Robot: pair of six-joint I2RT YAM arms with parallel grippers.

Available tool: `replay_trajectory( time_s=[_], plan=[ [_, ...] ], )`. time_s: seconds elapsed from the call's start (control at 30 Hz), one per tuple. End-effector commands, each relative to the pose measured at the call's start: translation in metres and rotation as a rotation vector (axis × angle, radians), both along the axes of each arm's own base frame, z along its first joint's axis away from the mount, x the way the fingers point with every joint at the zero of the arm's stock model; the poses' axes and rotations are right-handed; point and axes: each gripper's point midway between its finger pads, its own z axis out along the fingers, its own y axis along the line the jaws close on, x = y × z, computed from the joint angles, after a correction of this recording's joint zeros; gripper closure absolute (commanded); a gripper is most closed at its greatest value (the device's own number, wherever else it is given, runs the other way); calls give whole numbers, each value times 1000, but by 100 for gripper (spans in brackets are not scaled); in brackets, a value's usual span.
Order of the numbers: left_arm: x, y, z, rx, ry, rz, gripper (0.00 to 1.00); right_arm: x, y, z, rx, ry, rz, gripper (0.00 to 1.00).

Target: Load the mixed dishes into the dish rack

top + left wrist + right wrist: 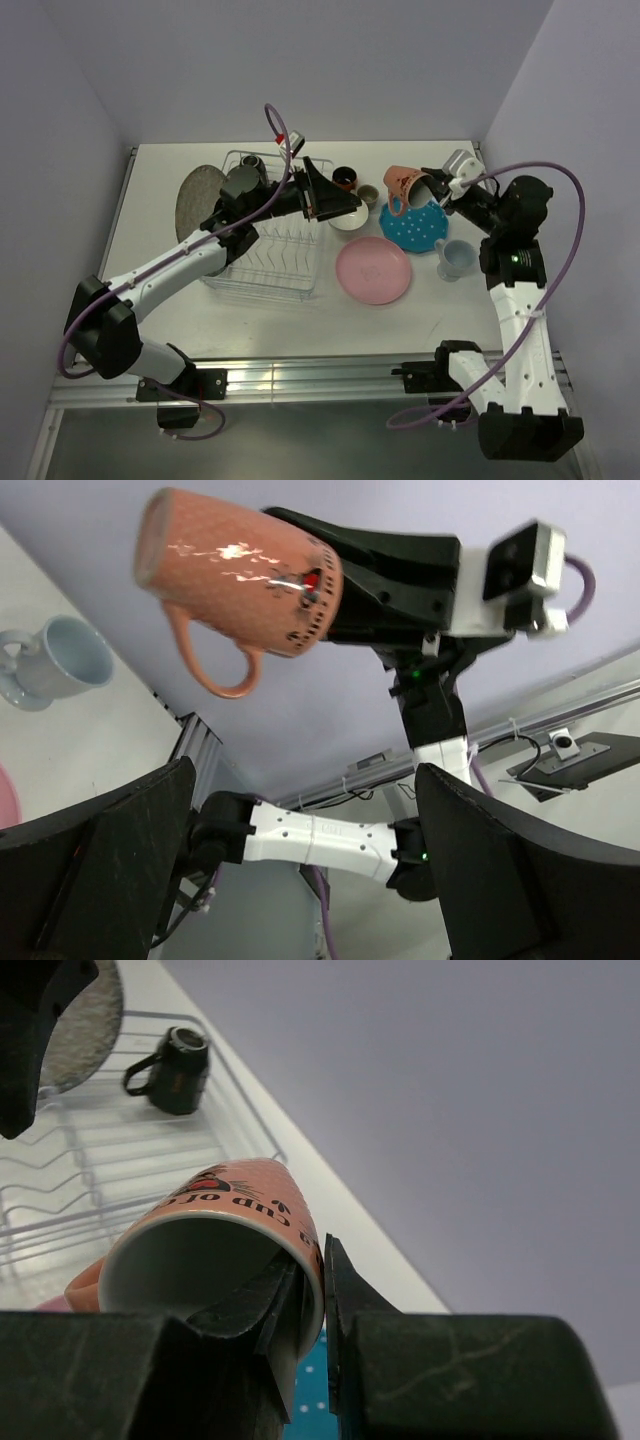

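Note:
My right gripper point(432, 187) is shut on the rim of a pink mug point(404, 185), holding it tilted in the air above the teal dotted plate point(415, 230). In the right wrist view one finger is inside the pink mug point(215, 1245) and one outside. My left gripper point(343, 205) is open and empty, over the white bowl point(349, 223) at the right end of the wire dish rack point(262, 262). A black mug point(251, 162) lies in the rack's far corner. A grey speckled plate point(198, 195) stands at its left end.
A pink plate point(373, 270) and a pale blue mug point(455, 258) sit in front of the teal plate. A dark-red mug point(345, 178) and a grey-beige mug point(368, 195) stand behind the bowl. The back wall is close.

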Motion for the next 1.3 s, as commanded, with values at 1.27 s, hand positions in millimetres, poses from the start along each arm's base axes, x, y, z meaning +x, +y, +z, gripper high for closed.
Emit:
replay_trajectory(
  time_s=[1.27],
  plan=[
    [24, -24, 34, -275, 224, -83, 1, -42, 49, 20, 581, 32, 226, 100]
  ],
)
